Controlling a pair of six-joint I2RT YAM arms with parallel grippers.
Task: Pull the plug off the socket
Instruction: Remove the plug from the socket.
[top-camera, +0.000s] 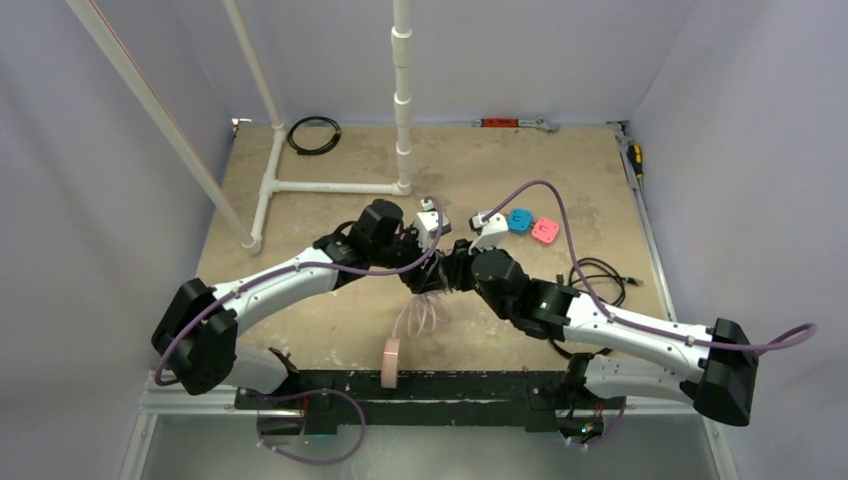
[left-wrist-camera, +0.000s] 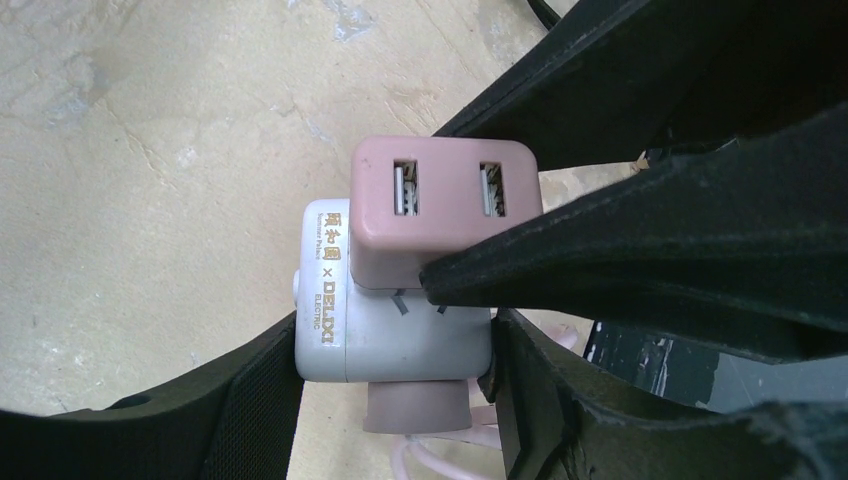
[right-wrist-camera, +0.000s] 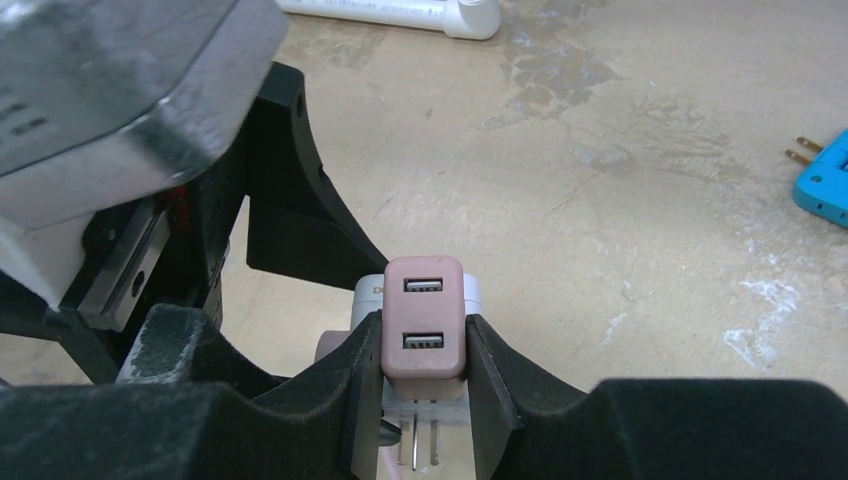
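A white cube socket marked DELIXI sits between my left gripper's fingers, which are shut on its sides. A dusty-pink plug with two USB ports sits against the socket's face. My right gripper is shut on this pink plug, one finger on each side. Its metal prongs show bare below the plug body, which stands a little off the socket. In the top view both grippers meet at the table's middle and hide the socket. A pink cable hangs from it.
A blue adapter and a pink adapter lie just behind the grippers. A white pipe frame stands at the back left, with a black cable coil behind it. Black cables lie to the right. A pink reel is at the near edge.
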